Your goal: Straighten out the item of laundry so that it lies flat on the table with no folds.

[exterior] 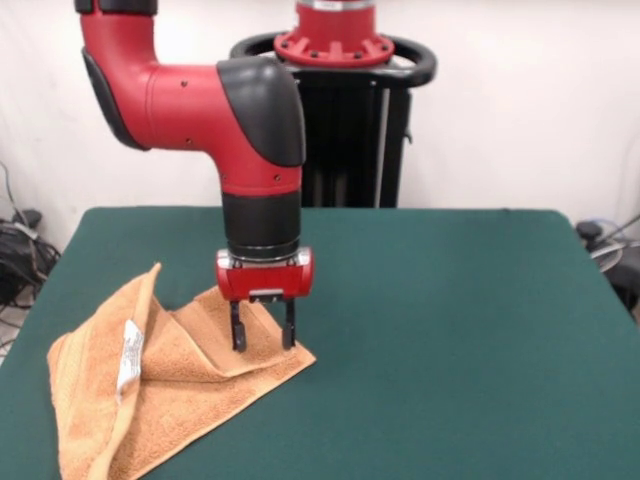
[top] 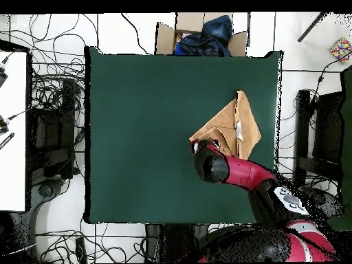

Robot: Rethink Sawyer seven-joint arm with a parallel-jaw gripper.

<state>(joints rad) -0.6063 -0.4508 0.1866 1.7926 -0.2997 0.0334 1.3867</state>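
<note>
The item of laundry (exterior: 170, 390) is an orange-tan towel, crumpled on the table (exterior: 450, 330) at the front left. One part is folded up into a ridge, and a white label (exterior: 129, 355) shows on that fold. My gripper (exterior: 263, 340) points straight down over the towel's right corner, open, with its fingertips (exterior: 238, 340) at the cloth. Seen from overhead, the towel (top: 230, 124) lies near the right edge of the table (top: 144, 124), and the arm (top: 227, 168) covers its lower corner and hides the fingers.
A cardboard box (top: 199, 34) with dark blue cloth stands beyond the table's top edge in the overhead view. Cables lie on the floor around the table. A white surface (top: 12, 130) stands to the left.
</note>
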